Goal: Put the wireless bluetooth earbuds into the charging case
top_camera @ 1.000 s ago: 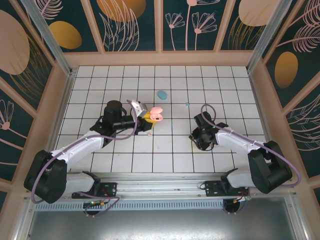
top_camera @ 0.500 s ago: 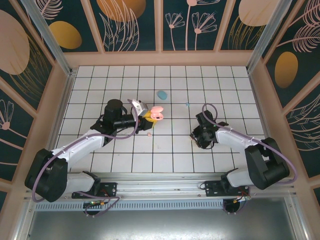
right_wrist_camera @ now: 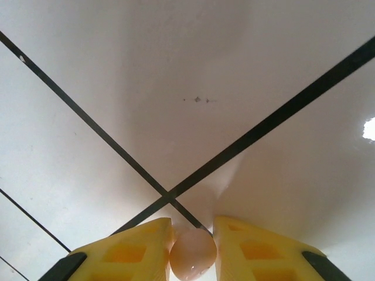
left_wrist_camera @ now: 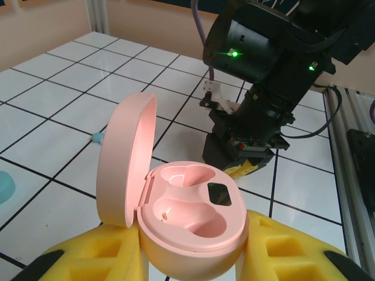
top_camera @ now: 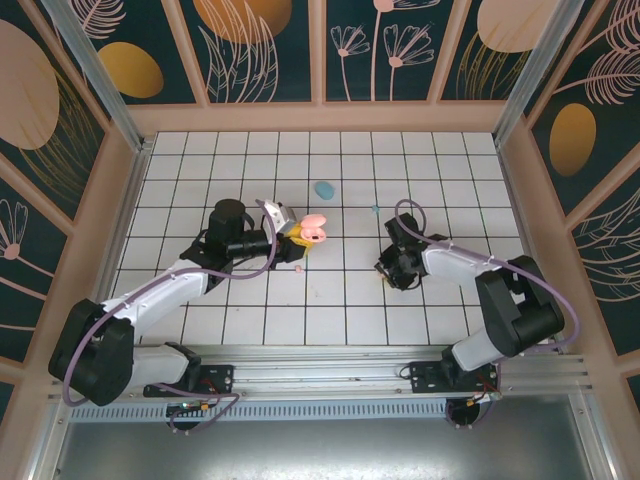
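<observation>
The left gripper is clamping its yellow pads around the base of the pink charging case. It is holding the case above the tiled table, with the hinged lid standing open and the two moulded wells facing up. Just beyond the case in the left wrist view, the right gripper is pointing straight down at the table. Its jaws are drawn narrow and are pinching a pale pink earbud between the yellow fingers, right by a crossing of dark grid lines. Whether the bud is touching the table is hard to tell. In the top view, a second pale pink earbud is lying on a tile just below the held case, between the two arms. A teal earbud is sitting farther out, up and slightly left of the right gripper. A blue case is resting closed on the table beyond the pink one, well apart from both grippers.
</observation>
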